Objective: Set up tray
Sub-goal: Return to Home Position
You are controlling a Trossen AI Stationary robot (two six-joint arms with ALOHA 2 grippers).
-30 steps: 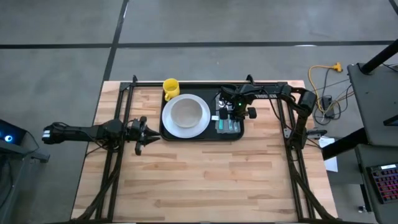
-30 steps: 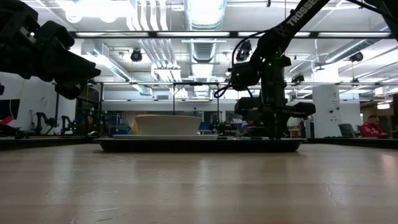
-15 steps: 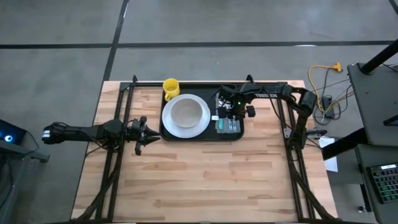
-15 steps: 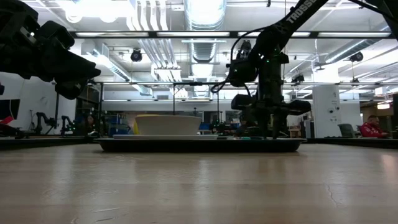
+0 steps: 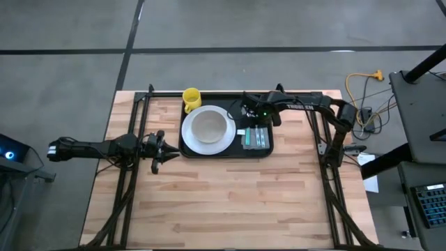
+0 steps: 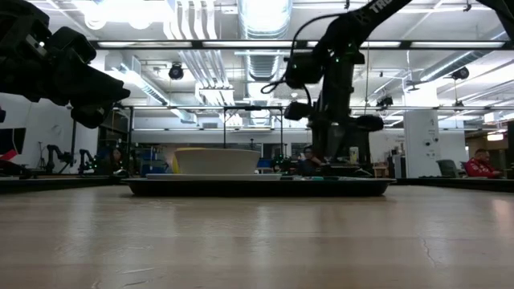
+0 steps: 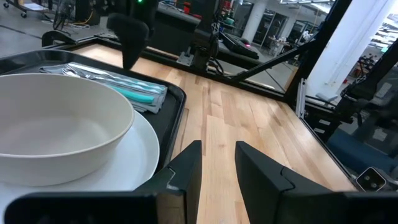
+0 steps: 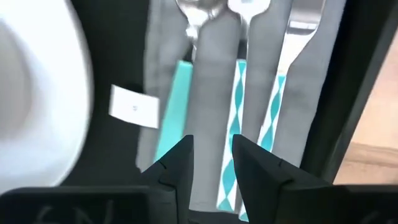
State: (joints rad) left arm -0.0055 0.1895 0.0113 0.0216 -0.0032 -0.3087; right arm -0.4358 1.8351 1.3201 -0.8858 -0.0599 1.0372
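Observation:
The black tray [image 5: 223, 155] lies on the table toward its far edge. On it rest a white plate with a bowl [image 5: 208, 130], a yellow mug [image 5: 191, 97] at its far left corner, and a grey napkin [image 5: 256, 138] carrying cutlery with teal handles [image 8: 239, 106]. My right gripper [image 5: 249, 111] hovers over the far end of the napkin, pointing down, its fingers [image 8: 174, 168] a little apart and holding nothing. My left gripper [image 5: 159, 150] waits left of the tray, level, narrowly open [image 7: 219, 155].
Black frame rails [image 5: 132, 174] run along the left, right and far sides of the table. A small white tag [image 8: 134, 107] lies on the tray beside the napkin. Bare wood [image 5: 230, 202] fills the table's near half. A yellow cable [image 5: 362, 80] lies off the table's right side.
My right gripper has risen from over the middle of the napkin and drawn back toward the table's far edge. The napkin and cutlery have stayed in place on the tray.

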